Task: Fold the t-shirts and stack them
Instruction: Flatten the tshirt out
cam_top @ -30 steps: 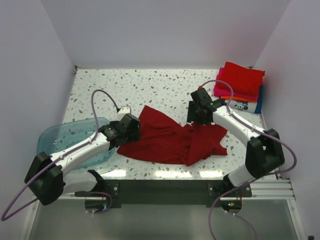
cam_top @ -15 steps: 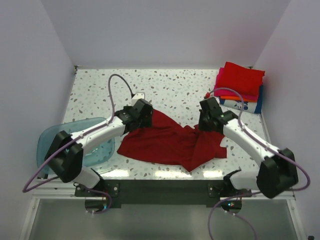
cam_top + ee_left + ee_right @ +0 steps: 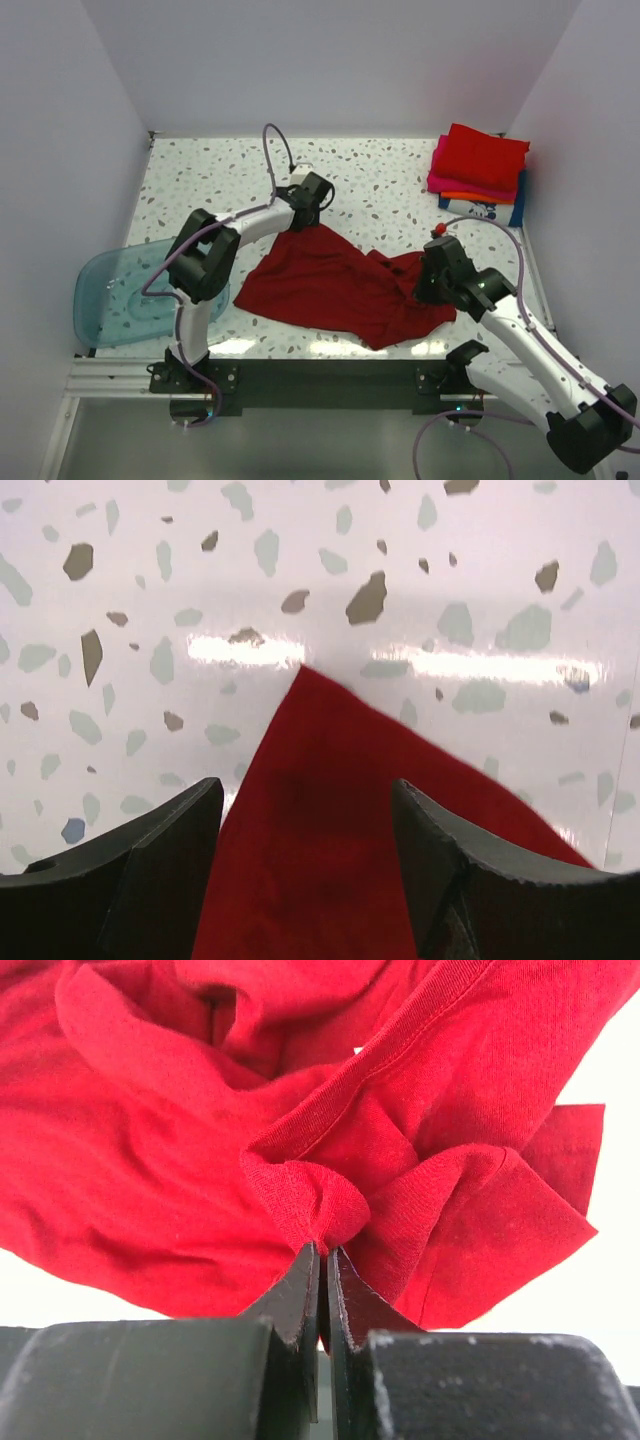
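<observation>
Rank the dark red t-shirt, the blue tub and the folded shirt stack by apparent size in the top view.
1. dark red t-shirt, spread out, clearly largest.
2. blue tub, its right edge covered by the left arm.
3. folded shirt stack, smallest, though it lies farther from the camera.

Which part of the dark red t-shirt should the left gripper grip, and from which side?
The pointed far corner of the dark red t-shirt, lying flat on the table. Come from above: the left gripper straddles it with open fingers, while the right gripper holds the right edge.
</observation>
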Tool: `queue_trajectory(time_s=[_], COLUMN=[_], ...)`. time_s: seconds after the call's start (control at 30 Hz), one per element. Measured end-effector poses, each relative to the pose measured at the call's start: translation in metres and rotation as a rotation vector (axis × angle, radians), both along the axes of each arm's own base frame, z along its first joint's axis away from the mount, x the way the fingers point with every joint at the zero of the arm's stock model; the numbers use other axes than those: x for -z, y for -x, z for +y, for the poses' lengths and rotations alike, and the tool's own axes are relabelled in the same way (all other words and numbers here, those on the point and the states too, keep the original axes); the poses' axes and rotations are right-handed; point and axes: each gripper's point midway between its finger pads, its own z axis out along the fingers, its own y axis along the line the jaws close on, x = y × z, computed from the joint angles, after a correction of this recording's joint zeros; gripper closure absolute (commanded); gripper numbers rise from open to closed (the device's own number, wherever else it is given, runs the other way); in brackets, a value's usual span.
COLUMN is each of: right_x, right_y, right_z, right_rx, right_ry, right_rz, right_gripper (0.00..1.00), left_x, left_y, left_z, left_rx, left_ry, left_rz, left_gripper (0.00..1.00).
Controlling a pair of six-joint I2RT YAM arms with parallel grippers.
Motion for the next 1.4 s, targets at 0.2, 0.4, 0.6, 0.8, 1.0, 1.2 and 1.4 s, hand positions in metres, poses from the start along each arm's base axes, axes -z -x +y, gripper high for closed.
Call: queue_trajectory(time_s=[0.2,0.4,0.6,0.8,1.0,1.2,1.4], right_x=[-0.001,0.007,0.008,0.009,0.009,0.01,0.008], right_y=[0.015,0.029,0.032,0.033,0.032,0.032,0.032], right_z=[-0.003,-0.006,-0.008,-0.008,-0.008,-0.007,-0.007], right_rx=[0.002,0.004,0.006,0.007,0.008,0.008,0.006], right_ry=[-0.017,-0.022,-0.02,-0.018,-0.018,-0.015,-0.022], right_rz=[0.014,0.046,0.053,0.056,0.058,0.064,0.053], right_gripper=[1.0,1.0,1.0,1.0,1.0,1.0,1.0], left_x=[-0.002,0.016,0.024,0.025,0.025,0.026,0.029], left_y=[-0.044,-0.068,-0.068,-0.066,-0.043,-0.038,-0.035], left_z=[0.0,-0.002,-0.001,-0.001,0.014,0.013,0.011], left_rx=[-0.054,-0.075,-0.081,-0.085,-0.09,-0.084,-0.085], left_ry=[0.01,-0.002,-0.008,0.007,-0.001,0.02,0.026], left_rz=[-0.044,-0.044,-0.041,-0.048,-0.024,-0.017,-0.004], left_gripper=[0.31,0.37,0.4,0.41,0.41,0.6,1.0])
